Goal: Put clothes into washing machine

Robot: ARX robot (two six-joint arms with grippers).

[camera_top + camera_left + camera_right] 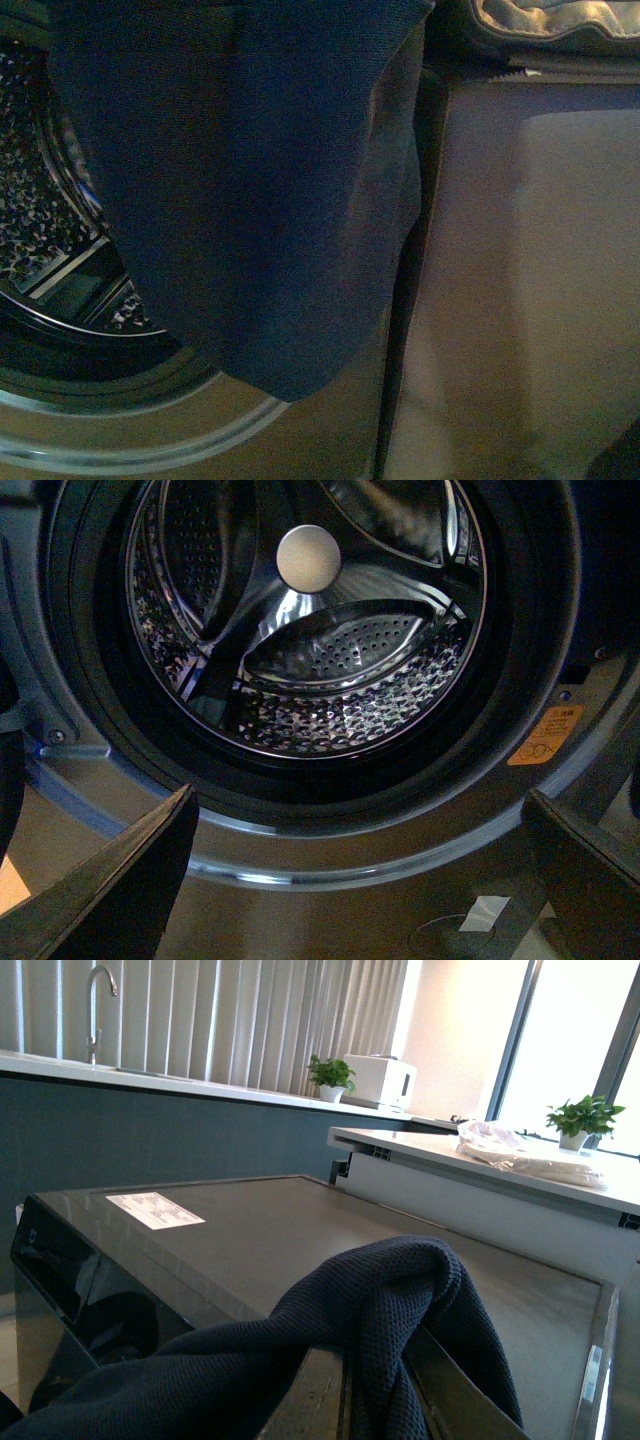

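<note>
A navy knit garment (250, 180) hangs limp in front of a silver front-loading washing machine (150, 440), covering part of the round port, with the perforated steel drum (40, 200) showing past its edge.

In the right wrist view, the right gripper (390, 1360) is raised above the machine's flat top. The garment (380, 1290) is bunched into a peak over its fingers (455, 1395) and drapes down both sides of them. Fabric hides most of the fingers, but they appear clamped on the bunch. Holding it this high probably lets the long hem clear the lower rim of the port before it is fed in. Beyond the fingers, a pale counter (420, 1145) carries potted plants.

In the left wrist view, the left gripper (360, 795) faces straight into the empty drum (330, 660). Its dark fingers (130, 880) are spread wide with nothing between them, and the port's black seal lies just beyond their tips. It seems to be waiting there to push in the hanging cloth. An orange sticker (545, 736) sits on the machine front near one fingertip.

No part of the garment is inside the drum yet.
</note>
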